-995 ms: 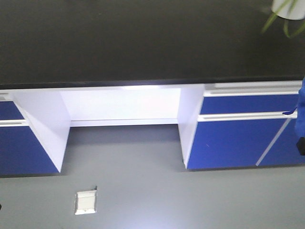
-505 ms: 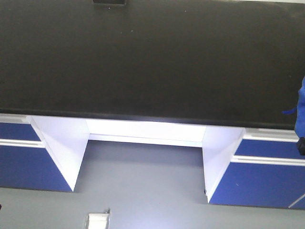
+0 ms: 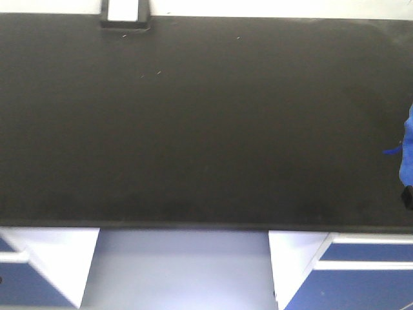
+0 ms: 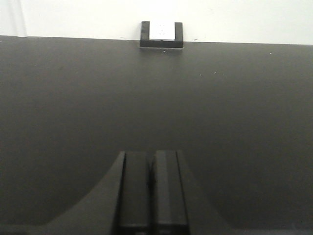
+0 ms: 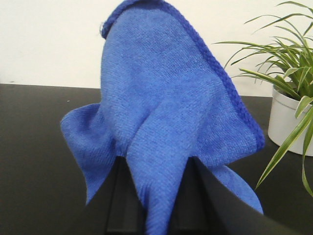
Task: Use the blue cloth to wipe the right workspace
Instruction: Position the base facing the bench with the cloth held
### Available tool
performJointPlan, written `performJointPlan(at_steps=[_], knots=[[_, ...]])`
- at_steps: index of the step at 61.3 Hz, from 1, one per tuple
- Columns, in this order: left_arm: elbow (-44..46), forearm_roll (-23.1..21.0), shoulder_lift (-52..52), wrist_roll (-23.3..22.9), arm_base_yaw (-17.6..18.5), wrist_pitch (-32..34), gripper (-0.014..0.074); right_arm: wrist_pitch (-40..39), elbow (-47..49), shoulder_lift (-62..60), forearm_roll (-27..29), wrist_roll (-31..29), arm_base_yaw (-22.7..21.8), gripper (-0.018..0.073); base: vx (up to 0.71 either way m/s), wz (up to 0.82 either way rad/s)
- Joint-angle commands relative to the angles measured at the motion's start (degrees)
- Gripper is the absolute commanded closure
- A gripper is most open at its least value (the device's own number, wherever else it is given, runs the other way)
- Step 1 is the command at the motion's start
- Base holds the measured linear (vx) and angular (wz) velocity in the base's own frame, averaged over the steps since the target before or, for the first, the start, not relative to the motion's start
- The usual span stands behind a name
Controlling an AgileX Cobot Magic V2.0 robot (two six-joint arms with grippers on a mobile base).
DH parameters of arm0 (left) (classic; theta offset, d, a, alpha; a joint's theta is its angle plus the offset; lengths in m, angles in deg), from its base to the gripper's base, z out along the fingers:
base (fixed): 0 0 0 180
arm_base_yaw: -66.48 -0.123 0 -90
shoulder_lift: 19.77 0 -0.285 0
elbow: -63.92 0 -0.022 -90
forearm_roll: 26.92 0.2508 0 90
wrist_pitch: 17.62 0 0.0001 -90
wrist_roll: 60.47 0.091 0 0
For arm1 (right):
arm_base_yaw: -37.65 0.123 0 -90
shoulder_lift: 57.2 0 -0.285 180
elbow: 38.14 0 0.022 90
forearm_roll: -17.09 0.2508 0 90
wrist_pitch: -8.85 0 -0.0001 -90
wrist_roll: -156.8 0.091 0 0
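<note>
The blue cloth (image 5: 166, 107) hangs bunched in my right gripper (image 5: 155, 164), whose jaws are shut on a fold of it. In the front view the blue cloth (image 3: 407, 158) shows only as a sliver at the right edge, above the right workspace (image 3: 206, 123), a wide matte black benchtop. My left gripper (image 4: 150, 159) is shut with nothing in it, held over the black benchtop (image 4: 156, 98) and pointing at the back wall.
A small black box with a white face (image 3: 124, 14) sits at the benchtop's back edge, also seen as the box (image 4: 161, 33) in the left wrist view. A potted spider plant (image 5: 288, 93) stands on the bench at the right. Blue cabinets (image 3: 361, 284) and a white knee recess lie below the front edge.
The front view has swung upward: the benchtop now fills most of the frame, the floor shows only at the bottom and the black box has come in at the top. The cloth stays at the right edge.
</note>
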State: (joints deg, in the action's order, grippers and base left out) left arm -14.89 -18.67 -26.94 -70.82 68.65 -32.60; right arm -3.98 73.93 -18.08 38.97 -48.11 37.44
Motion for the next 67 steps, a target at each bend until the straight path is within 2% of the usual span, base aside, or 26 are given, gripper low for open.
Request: performJointPlan(at_steps=[1, 33, 67], knots=[[-1.7, 0.1, 0.9, -0.5, 0.3, 4.5, 0.0602, -4.6, 1.8, 0.4, -0.6, -0.3, -0.2, 0.0559, 0.29, -0.22], [-1.7, 0.1, 0.9, -0.5, 0.3, 4.5, 0.0602, -4.6, 1.8, 0.4, -0.6, -0.3, -0.2, 0.0559, 0.23, -0.17], [-1.7, 0.1, 0.9, -0.5, 0.3, 4.5, 0.0602, -4.6, 1.8, 0.4, -0.6, -0.3, -0.2, 0.0559, 0.05, -0.04]])
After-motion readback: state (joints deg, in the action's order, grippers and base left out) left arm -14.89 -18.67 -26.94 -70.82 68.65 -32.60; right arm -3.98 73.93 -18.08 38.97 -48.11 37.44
